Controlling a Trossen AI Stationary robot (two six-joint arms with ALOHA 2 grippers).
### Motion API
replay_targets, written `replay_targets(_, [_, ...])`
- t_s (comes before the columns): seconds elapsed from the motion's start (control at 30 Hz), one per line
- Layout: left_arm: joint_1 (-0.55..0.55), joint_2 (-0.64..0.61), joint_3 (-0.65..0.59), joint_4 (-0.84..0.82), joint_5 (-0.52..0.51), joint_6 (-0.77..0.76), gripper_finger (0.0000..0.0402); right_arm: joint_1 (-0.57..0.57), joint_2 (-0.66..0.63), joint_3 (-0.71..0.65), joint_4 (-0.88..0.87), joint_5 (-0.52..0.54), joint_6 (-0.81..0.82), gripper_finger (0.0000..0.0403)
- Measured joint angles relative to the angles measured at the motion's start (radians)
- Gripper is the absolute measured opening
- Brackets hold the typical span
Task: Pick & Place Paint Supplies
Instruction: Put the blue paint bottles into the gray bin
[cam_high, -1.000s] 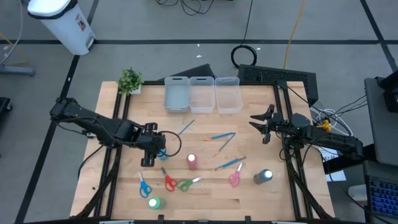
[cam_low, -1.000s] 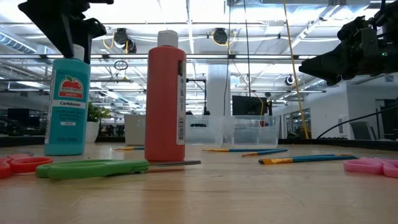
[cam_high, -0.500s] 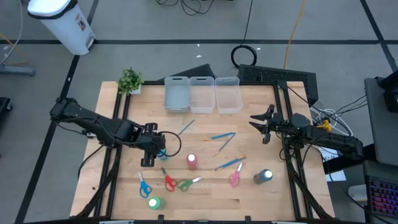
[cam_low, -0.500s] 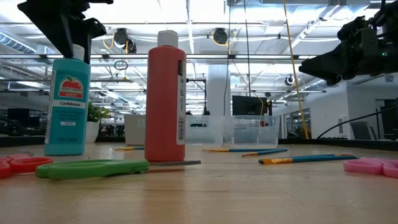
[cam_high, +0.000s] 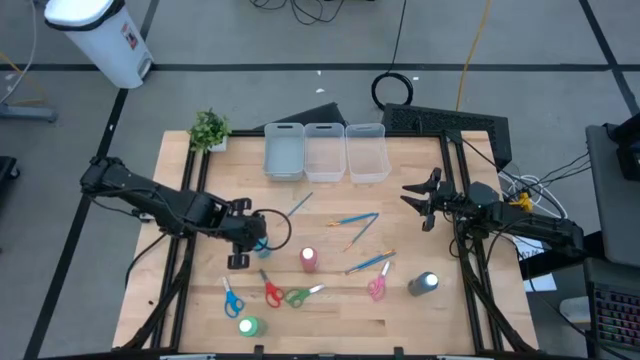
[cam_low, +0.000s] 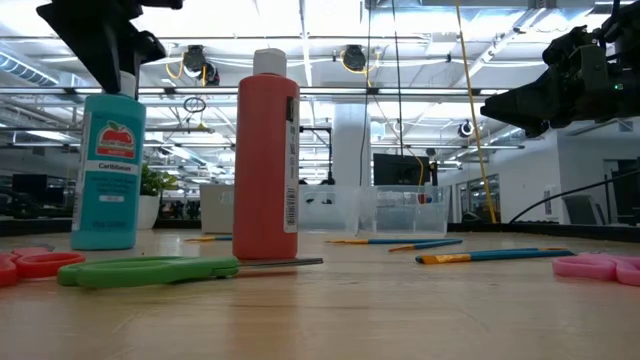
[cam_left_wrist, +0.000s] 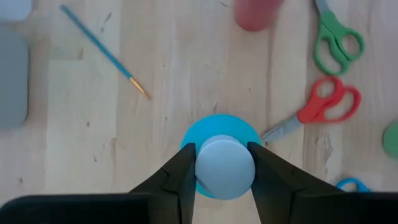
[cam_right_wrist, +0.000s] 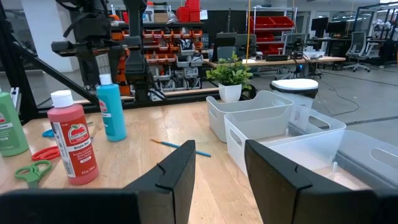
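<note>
The left end effector pinches the white cap of the blue bottle, which stands on the table at about nine o'clock from the red bottle. The right end effector waits part-open at three o'clock. The grip is only on the cap, so the bottle could tilt or slip free during a lift.

Overhead view straight down, low view table-level (both sharing blue bottle, perhaps).
</note>
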Motion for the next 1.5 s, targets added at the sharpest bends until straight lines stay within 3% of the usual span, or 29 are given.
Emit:
replay_targets(0.27, [0.057, -0.003, 0.035, -0.007, -0.053, -0.108, 0.0124, 0.0, 0.0, 0.0, 0.0, 0.0, 0.0, 0.013])
replay_targets(0.63, [0.185, -0.003, 0.178, -0.052, -0.058, -0.138, 0.0123, 0.0, 0.0, 0.0, 0.0, 0.0, 0.0, 0.013])
replay_targets(1.07, [0.397, -0.003, 0.33, -0.055, -0.059, 0.024, 0.0123, 0.0, 0.0, 0.0, 0.0, 0.0, 0.0, 0.013])
replay_targets(1.5, [0.715, -0.002, 0.357, -0.024, -0.057, 0.123, 0.0123, 0.0, 0.0, 0.0, 0.0, 0.0, 0.0, 0.013])
